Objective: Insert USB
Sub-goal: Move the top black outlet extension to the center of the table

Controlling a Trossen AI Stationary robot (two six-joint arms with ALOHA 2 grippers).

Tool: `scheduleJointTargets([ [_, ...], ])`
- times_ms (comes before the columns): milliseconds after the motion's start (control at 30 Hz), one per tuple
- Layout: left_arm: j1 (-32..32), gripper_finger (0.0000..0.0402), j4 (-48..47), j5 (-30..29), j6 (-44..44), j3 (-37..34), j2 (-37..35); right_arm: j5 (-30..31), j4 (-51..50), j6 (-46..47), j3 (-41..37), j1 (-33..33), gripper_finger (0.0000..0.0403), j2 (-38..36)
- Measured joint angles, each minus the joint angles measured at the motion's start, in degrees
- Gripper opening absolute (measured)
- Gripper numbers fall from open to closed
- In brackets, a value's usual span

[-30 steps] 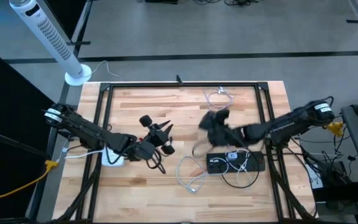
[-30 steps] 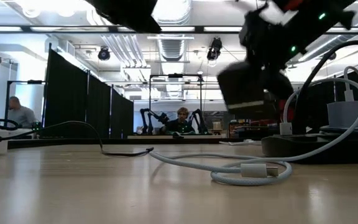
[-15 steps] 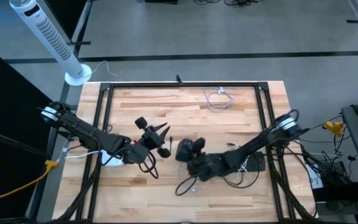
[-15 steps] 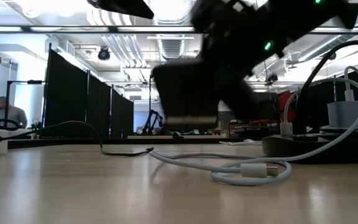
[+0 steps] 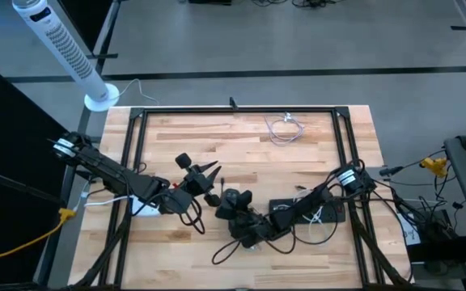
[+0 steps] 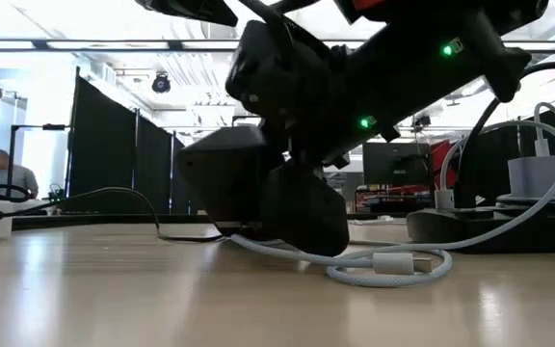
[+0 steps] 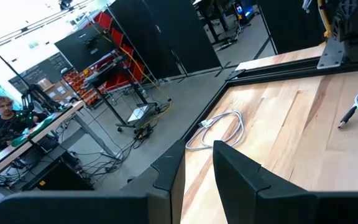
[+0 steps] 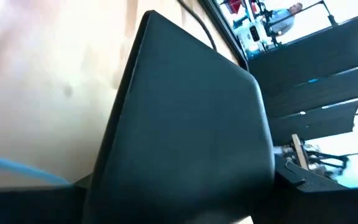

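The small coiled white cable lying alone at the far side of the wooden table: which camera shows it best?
The left wrist view: the coiled white cable lies unobstructed, its loops distinct. The high view shows it small. The low view shows only a thin sliver of it, and the right wrist view does not show it.

On the wooden surface (image 5: 241, 145), the right pincer (image 5: 231, 212) is low over a white cable (image 5: 231, 247), beside a black power strip (image 5: 306, 212). The left pincer (image 5: 207, 179) is just beside it. A second cable (image 5: 285, 128) is coiled at the far edge.

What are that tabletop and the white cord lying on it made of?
The tabletop looks like wood: pale glued strips with visible grain and a light sheen. The white cable looks like smooth, matte plastic or rubber; it bends in soft loops.
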Motion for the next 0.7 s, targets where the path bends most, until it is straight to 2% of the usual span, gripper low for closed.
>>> scheduleJointTargets([
  [200,-0.3,0.0071,0.0,0.2,-0.3,0.0,0.0,-8.4,0.7,2.8,1.7,1.9,0.0193,-0.6],
  [300,-0.3,0.0071,0.0,0.4,-0.9,0.0,0.0,-9.5,0.6,3.9,2.2,2.5,0.0197,-0.6],
  [533,-0.6,0.0071,-0.3,0.5,-2.4,0.0,0.0,-9.0,-0.7,7.1,2.4,3.3,0.0353,-0.3],
  [600,-0.9,0.0071,-0.3,0.5,-2.4,0.0,0.0,-8.5,-0.6,5.2,2.4,4.2,0.0376,-0.6],
  [700,-0.9,0.0071,-0.6,0.5,-2.4,0.0,0.0,-9.3,-0.9,-0.5,2.4,6.9,0.0386,-1.7],
])
